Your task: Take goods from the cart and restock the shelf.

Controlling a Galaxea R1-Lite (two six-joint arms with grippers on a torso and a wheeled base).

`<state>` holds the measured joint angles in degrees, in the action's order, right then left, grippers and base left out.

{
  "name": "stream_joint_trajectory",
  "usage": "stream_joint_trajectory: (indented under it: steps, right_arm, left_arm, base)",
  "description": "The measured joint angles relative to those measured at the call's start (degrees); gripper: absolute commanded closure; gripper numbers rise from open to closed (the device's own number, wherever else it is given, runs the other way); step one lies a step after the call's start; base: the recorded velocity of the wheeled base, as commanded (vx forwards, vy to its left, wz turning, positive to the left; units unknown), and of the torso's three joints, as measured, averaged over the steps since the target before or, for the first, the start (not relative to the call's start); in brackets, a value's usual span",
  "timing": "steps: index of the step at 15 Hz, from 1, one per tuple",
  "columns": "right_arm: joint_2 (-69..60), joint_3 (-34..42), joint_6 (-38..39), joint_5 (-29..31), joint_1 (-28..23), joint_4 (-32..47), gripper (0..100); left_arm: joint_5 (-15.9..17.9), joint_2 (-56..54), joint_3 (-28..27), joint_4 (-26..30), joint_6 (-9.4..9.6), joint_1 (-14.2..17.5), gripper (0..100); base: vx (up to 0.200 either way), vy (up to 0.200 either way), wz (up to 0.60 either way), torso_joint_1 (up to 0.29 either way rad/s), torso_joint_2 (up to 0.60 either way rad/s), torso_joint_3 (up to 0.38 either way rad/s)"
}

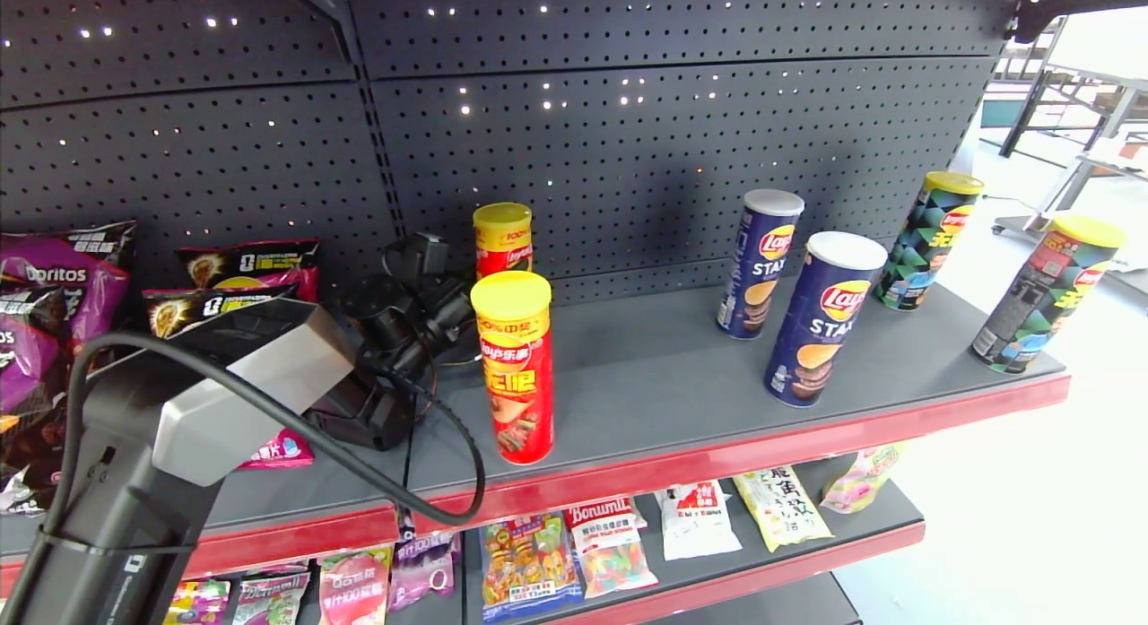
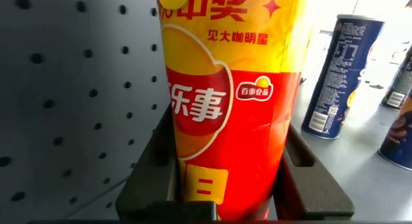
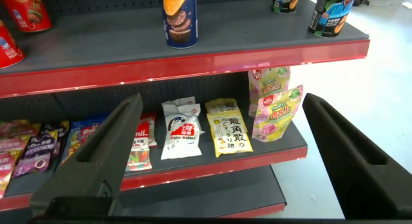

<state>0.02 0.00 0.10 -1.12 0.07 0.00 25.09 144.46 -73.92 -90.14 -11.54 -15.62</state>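
At the shelf [image 1: 682, 374] rear, by pegboard [image 1: 673, 141]: red chip can [image 2: 225, 89], seemingly clamped in left gripper [image 2: 228, 169]; placement step, next needing release without nudging front can [image 1: 513, 365].

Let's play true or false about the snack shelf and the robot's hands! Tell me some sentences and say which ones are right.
1. The left hand has a red can between its fingers. True.
2. The right hand is holding a blue can. False: it is open and holds nothing.
3. Two blue cans stand on the shelf. True.
4. The blue cans have yellow lids. False: their lids are white.
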Motion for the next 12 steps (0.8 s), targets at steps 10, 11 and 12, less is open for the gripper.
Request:
stream_joint_trajectory:
  steps: [10,11,12]
  right_arm:
    - [0.0,0.0,0.0,0.0,0.0,0.0,0]
    - [0.0,0.0,0.0,0.0,0.0,0.0,0]
    - [0.0,0.0,0.0,0.0,0.0,0.0,0]
  left_arm:
    - [0.1,0.5,-0.5,0.0,3.29,-0.1,100]
    - [0.1,0.6,-0.3,0.0,4.16,-0.1,100]
    - [0.0,0.6,0.0,0.0,4.85,-0.1,100]
  base:
    - [0.0,0.0,0.0,0.0,0.0,0.0]
    - [0.0,0.0,0.0,0.0,0.0,0.0]
    - [0.0,0.0,0.0,0.0,0.0,0.0]
